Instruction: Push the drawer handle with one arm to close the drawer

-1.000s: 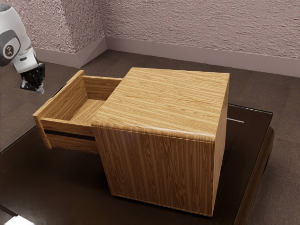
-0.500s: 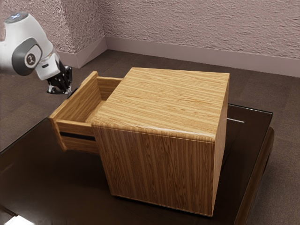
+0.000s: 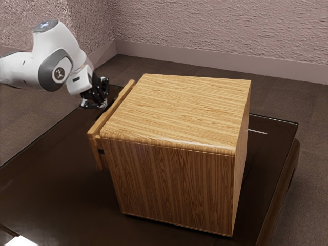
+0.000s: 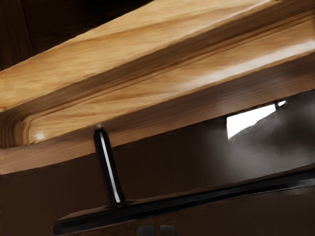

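Drawer handle (image 4: 197, 196), a smooth black bar beside the gripper (image 3: 103, 103), looks stiff but slippery, best pushed mid-length; gripper open or closed, I cannot tell.

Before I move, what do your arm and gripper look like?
My arm is white with rounded segments, a grey joint cover bearing a pale marking, and a grey cap with a bluish mark. My gripper is black and angular.
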You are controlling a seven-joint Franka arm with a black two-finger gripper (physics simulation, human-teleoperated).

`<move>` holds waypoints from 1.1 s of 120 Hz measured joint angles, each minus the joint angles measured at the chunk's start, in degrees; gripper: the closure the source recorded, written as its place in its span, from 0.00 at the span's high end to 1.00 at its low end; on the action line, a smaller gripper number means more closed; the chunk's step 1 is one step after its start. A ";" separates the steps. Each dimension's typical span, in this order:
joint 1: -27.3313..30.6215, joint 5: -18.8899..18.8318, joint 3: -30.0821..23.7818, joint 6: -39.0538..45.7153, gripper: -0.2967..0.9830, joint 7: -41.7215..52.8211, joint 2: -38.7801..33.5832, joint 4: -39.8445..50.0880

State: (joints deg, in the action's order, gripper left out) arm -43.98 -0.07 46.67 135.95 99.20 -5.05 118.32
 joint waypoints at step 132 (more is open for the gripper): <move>17.48 -9.51 -22.85 -48.06 0.61 -29.14 -6.00 -27.73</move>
State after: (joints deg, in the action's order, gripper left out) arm -26.50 -9.58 23.83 87.89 70.06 -11.05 90.59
